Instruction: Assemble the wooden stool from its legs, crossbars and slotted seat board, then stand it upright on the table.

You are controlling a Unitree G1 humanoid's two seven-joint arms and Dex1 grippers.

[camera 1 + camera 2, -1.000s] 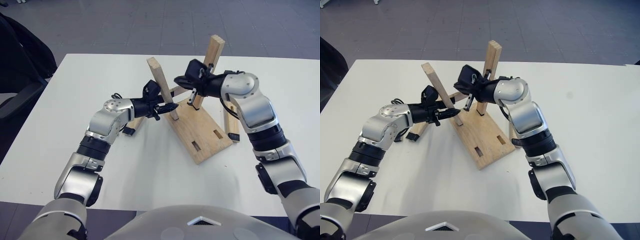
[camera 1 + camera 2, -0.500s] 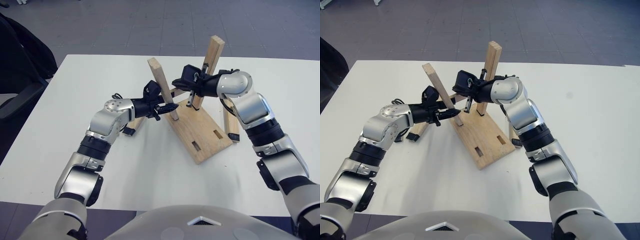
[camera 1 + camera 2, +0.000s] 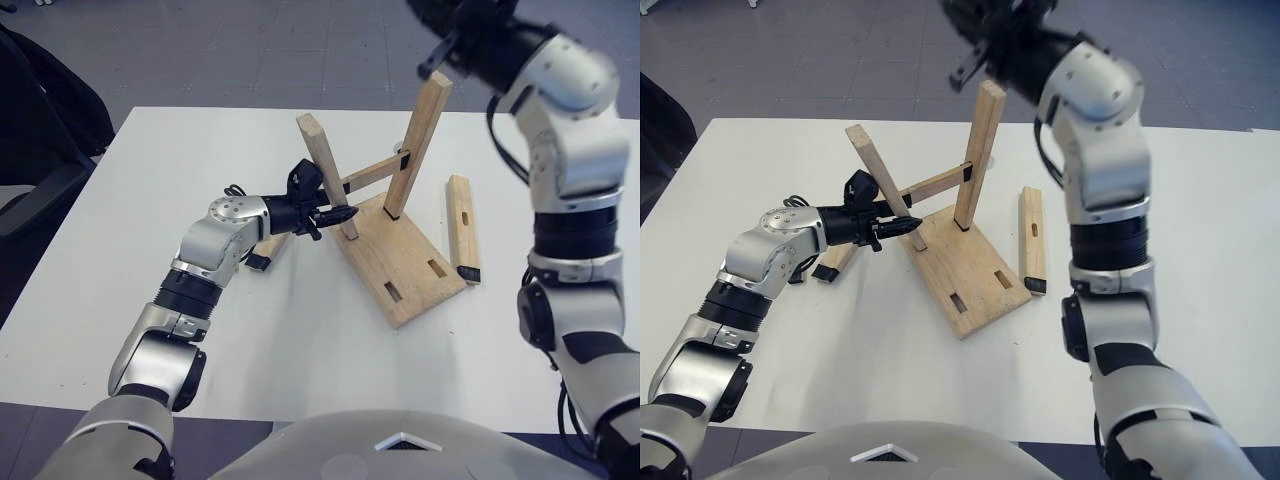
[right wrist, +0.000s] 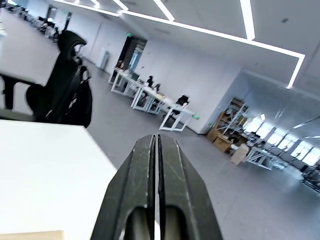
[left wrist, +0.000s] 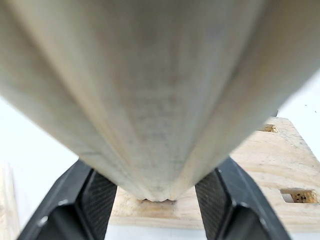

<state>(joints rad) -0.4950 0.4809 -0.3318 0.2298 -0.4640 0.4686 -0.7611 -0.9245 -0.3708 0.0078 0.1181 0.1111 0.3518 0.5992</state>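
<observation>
- the short wooden piece with a black end (image 3: pixel 262 252), at 9 o'clock of the board, lies half under the left forearm; i cannot tell whether it is a leg or a crossbar.
- the right gripper (image 4: pixel 158 142) is high above the far edge of the white table (image 3: pixel 150 200), at 12 o'clock of the board. it is blurred and cut by the top edge in the head views. its wrist view shows the two black fingers pressed together with nothing between them.
- in the left wrist view the gripped leg hides most of the board, so its foot in the slot cannot be made out.
- one flat pale wooden seat board with rectangular slots (image 3: pixel 405 262) lies near the table's middle.
- two empty slots (image 3: pixel 393 291) show at its 6 o'clock end.
- three pale square wooden legs:
  - the left standing leg (image 3: pixel 322 170) has its top tipped toward 11 o'clock.
  - the right standing leg (image 3: pixel 420 140) has its top tipped toward 1 o'clock.
  - the loose leg (image 3: pixel 462 235) lies flat just beside the board at 3 o'clock.
- one thin wooden crossbar (image 3: pixel 372 173) spans the two standing legs.
- the left gripper (image 3: pixel 340 214) is clamped low on the left standing leg, with its ribbed black pads (image 5: pixel 97 200) on either side.
</observation>
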